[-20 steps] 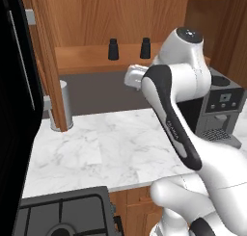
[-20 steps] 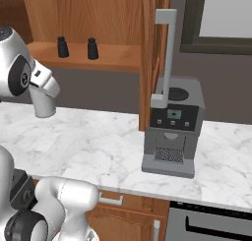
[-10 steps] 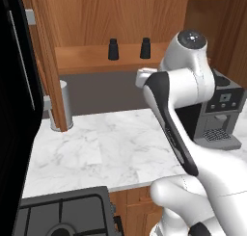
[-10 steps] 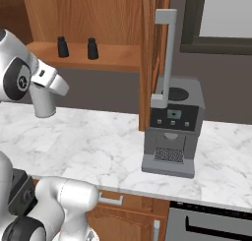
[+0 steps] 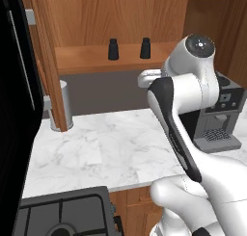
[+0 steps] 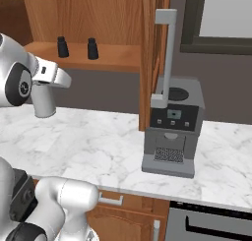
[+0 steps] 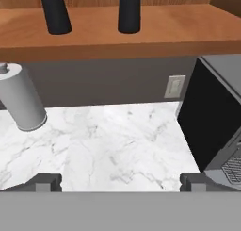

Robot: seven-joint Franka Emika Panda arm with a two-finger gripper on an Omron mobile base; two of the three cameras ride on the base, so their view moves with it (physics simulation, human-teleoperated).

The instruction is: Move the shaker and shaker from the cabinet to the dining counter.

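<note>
Two small black shakers stand upright side by side on the wooden shelf point(image 5: 87, 62) of the open cabinet: the left shaker point(image 5: 113, 49) point(image 6: 63, 46) point(image 7: 55, 13) and the right shaker point(image 5: 145, 48) point(image 6: 92, 48) point(image 7: 129, 11). My gripper point(image 7: 120, 182) is open with nothing between its fingertips point(image 7: 45, 182). It hangs over the marble worktop, in front of the shelf at about its height, well short of both shakers. My white hand point(image 5: 147, 78) point(image 6: 53, 76) sits out in front of the shelf's front edge. The dining counter is out of view.
A tall grey cylinder point(image 5: 65, 106) point(image 6: 43, 102) point(image 7: 21, 103) stands on the worktop below the shelf's left end. A coffee machine point(image 5: 218, 119) point(image 6: 172, 127) stands to the right. An open cabinet door point(image 5: 48, 61) is at the left, a stove point(image 5: 62, 216) at the near left.
The arm has swung slightly right in the left base view, carrying the hand along in front of the shelf's edge. The jaws stay open and the shakers have not moved.
</note>
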